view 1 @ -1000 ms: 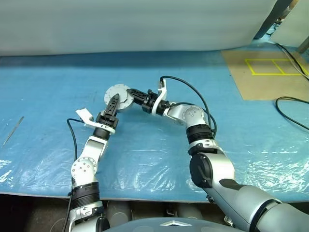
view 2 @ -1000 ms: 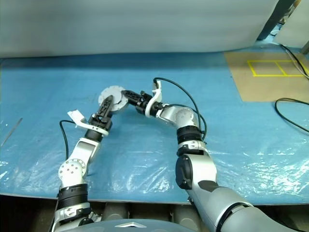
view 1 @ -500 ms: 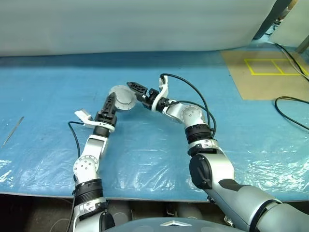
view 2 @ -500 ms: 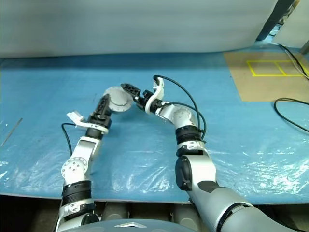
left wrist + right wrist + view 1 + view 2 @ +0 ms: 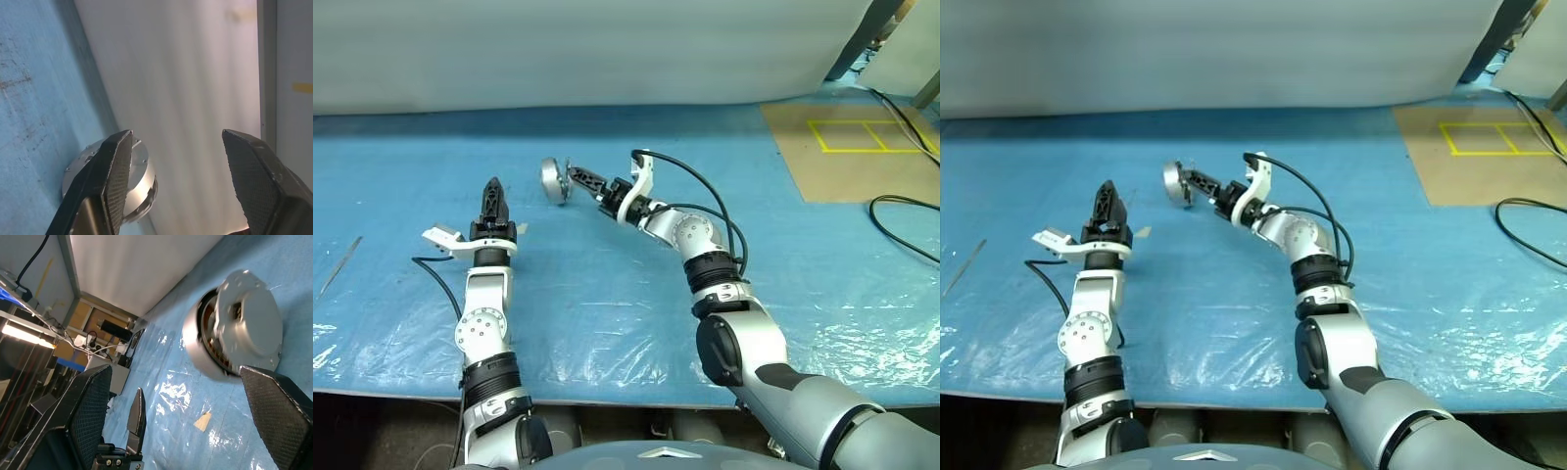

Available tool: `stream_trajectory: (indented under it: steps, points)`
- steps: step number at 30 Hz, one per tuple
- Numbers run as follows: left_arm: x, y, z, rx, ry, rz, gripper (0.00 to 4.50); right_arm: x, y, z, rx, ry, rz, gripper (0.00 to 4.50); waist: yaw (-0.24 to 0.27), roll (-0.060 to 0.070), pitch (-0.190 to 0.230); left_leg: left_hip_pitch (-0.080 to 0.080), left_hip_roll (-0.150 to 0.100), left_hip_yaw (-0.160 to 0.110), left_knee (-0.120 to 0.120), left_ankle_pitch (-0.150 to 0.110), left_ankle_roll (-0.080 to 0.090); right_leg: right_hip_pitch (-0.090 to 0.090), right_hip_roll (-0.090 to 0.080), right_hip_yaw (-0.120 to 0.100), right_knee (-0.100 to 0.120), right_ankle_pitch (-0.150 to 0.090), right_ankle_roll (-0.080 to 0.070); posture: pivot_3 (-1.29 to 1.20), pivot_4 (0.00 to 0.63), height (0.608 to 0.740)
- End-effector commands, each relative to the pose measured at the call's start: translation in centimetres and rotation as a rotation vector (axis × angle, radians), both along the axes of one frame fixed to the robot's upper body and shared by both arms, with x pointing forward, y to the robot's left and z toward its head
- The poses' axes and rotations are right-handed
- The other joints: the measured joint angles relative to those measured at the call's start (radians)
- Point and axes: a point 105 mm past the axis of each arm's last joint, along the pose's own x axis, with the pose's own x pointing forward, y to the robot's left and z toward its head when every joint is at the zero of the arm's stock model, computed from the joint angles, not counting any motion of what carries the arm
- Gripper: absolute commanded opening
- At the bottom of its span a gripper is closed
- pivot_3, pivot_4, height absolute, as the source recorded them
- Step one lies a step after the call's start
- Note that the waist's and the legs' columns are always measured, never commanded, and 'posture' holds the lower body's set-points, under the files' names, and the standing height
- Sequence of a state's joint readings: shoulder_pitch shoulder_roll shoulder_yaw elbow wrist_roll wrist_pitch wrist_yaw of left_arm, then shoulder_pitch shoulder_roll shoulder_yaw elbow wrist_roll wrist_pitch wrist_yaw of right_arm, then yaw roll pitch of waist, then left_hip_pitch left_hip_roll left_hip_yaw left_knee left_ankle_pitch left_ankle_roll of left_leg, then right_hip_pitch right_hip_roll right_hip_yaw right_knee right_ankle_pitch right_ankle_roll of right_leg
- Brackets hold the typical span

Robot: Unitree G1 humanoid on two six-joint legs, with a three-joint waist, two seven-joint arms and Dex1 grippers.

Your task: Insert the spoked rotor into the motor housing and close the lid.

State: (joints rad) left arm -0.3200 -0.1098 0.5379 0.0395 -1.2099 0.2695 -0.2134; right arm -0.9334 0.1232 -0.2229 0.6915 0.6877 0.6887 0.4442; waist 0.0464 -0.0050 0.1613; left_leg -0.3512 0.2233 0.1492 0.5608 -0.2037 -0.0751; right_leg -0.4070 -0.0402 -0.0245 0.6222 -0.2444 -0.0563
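The motor housing (image 5: 551,180) is tipped up on its edge on the blue table, just past the fingertips of my right gripper (image 5: 576,178). In the right wrist view the lid (image 5: 249,318) sits askew on the silver cup (image 5: 195,345), with copper windings showing in the gap. My right gripper (image 5: 176,372) is open wide and the housing lies free between and beyond its fingers. My left gripper (image 5: 493,193) is off to the left, pointing forward and upward, open (image 5: 176,136) and empty, with the housing (image 5: 142,171) just off to its right. The spoked rotor is hidden.
Blue plastic sheet covers the table (image 5: 607,294), with a pale wall behind. A small tan scrap (image 5: 1141,232) lies near my left gripper. A thin rod (image 5: 337,264) rests at the far left. A tan board with yellow tape (image 5: 862,147) and black cables (image 5: 901,211) are at the right.
My left gripper has come off the housing and swung left. My right gripper has opened. The housing has gone from being held up between both grippers to standing on edge near the right fingertips.
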Motion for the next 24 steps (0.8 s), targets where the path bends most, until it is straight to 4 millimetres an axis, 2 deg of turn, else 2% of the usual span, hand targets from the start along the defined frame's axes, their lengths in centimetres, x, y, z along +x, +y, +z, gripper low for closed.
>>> stream_trajectory:
  steps: [1,24]
  points:
    - [-0.06,0.07,0.92,0.021,-0.028,0.013,3.02,-1.05,1.98,0.39,0.046,-0.021,0.037,4.35,0.000,0.000,0.000,0.000,0.000,0.000,0.000,0.000,0.000,0.000,0.000,0.000,0.000,0.000,0.000,0.00,0.150,0.740]
    - [-0.16,-0.23,0.88,0.025,-0.023,0.003,3.02,-1.24,2.20,0.25,0.042,-0.024,0.044,4.35,0.000,0.000,0.000,0.000,0.000,0.000,0.000,0.000,0.000,0.000,0.000,0.000,0.000,0.000,0.000,0.00,0.150,0.740]
